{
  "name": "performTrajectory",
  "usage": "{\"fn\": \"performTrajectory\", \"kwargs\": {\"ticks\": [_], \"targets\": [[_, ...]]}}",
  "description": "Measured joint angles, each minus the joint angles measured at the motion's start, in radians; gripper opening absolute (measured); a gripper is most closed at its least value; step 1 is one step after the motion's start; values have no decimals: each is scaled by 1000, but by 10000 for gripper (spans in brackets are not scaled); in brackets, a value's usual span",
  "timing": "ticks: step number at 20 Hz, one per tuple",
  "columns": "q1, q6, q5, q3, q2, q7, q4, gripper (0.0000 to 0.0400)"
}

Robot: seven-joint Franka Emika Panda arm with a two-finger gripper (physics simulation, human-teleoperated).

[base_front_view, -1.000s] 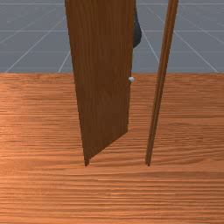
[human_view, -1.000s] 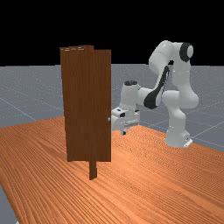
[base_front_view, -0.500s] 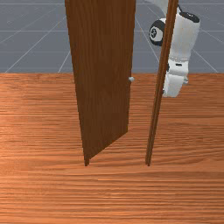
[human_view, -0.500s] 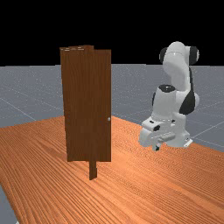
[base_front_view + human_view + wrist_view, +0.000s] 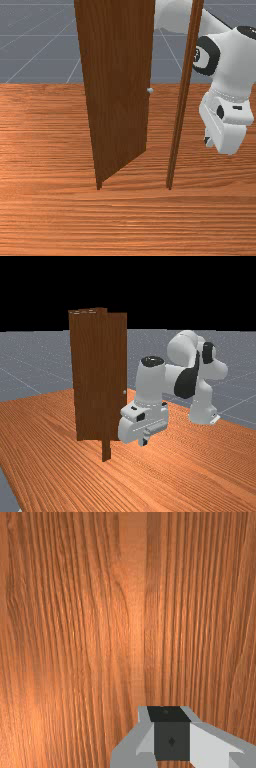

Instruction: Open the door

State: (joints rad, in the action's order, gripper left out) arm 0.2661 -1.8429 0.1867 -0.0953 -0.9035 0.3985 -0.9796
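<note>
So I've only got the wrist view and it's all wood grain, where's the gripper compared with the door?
Observer: In the front view, the gripper is to the right of the narrow upright post, with the door panel on the post's other side.
Operator: Is that panel closed against the post?
Observer: No, it stands at an angle, with a gap between its near-post edge and the post.
Operator: And the knob?
Observer: The small pale knob is at that edge, well apart from the gripper.
</note>
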Motion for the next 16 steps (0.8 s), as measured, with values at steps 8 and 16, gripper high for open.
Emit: {"fn": "performTrajectory", "kwargs": {"ticks": [8,16], "targets": [[-249,-231,-1,-113,226,724,-411,0],[-485,-248,-68,-136,295,1265,-517,0]]}}
